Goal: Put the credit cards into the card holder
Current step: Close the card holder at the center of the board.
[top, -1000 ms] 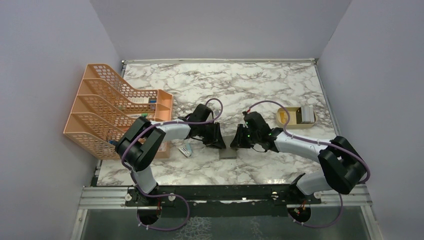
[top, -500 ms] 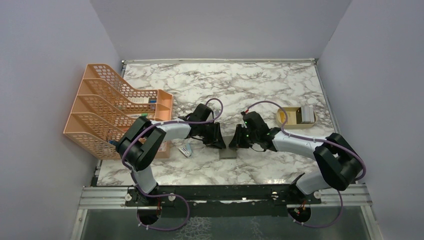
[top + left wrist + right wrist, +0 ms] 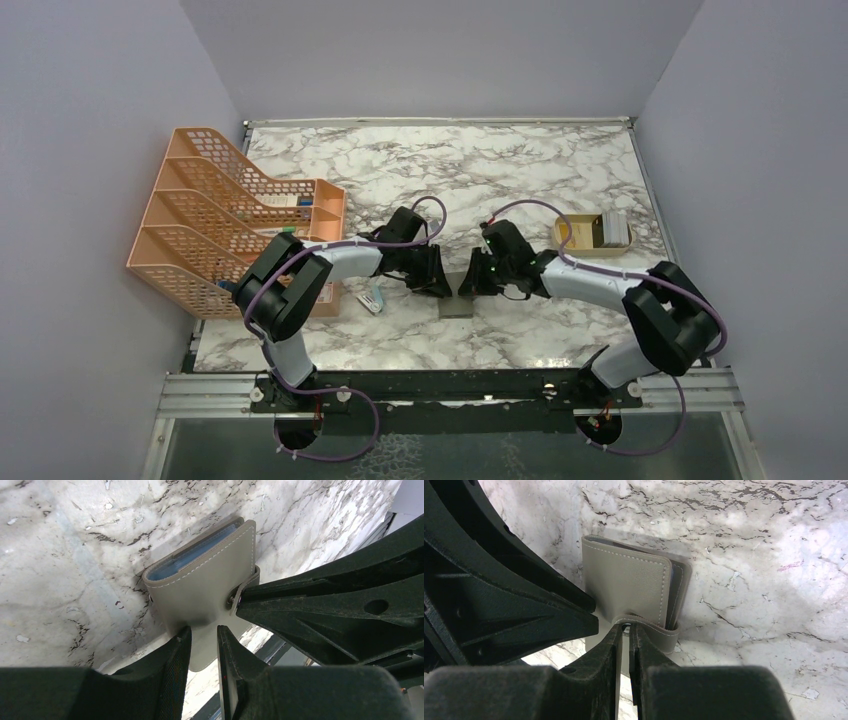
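**3 cameras, 1 shared spot**

The top external camera looks steeply down from above and behind the arm bases, far enough to show the whole table point(image 3: 520, 170). The 2 wrist cameras sit just behind the left gripper point(image 3: 204, 630) and right gripper point(image 3: 625, 626), close to the marble, facing each other. All 3 views share the card holder point(image 3: 457, 307), near mid-frame in each.
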Robot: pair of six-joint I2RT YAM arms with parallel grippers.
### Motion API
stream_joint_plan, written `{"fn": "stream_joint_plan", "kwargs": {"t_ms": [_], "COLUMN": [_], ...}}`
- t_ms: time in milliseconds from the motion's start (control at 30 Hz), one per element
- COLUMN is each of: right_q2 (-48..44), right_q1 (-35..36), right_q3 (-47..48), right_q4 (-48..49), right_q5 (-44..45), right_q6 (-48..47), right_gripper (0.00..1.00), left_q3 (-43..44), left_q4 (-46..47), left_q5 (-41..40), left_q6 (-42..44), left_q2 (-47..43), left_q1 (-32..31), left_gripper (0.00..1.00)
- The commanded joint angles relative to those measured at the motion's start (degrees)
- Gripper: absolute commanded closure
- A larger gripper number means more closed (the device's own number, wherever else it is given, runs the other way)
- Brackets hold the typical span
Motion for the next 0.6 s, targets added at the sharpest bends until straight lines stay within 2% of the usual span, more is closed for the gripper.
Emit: {"fn": "stream_joint_plan", "kwargs": {"t_ms": [0,333,567], "right_q2": [2.4,7.4,11.5], "right_q1": [0.0,0.1,0.9], "right_q3": [1.8,3.6,6.3], "right_q4": [-5.7,-8.4,-12.7], "right_q5": [3.6,4.3,7.8], "right_q6": [-1.3,-1.1,-1.5], "right_gripper": [0.89,0.90,0.90], "left_q3": [0.2,0.0,-0.2], "left_q4": [-1.0,-0.4,0.2], "left_q5": [-5.4,-5.5,-5.3], "left_q6": [1.6,1.2,1.1], "left_q2": [2.6,2.6,3.2], "left_q1": [-0.3,-0.3,-0.4], "left_gripper": [0.70,0.70,0.70]}}
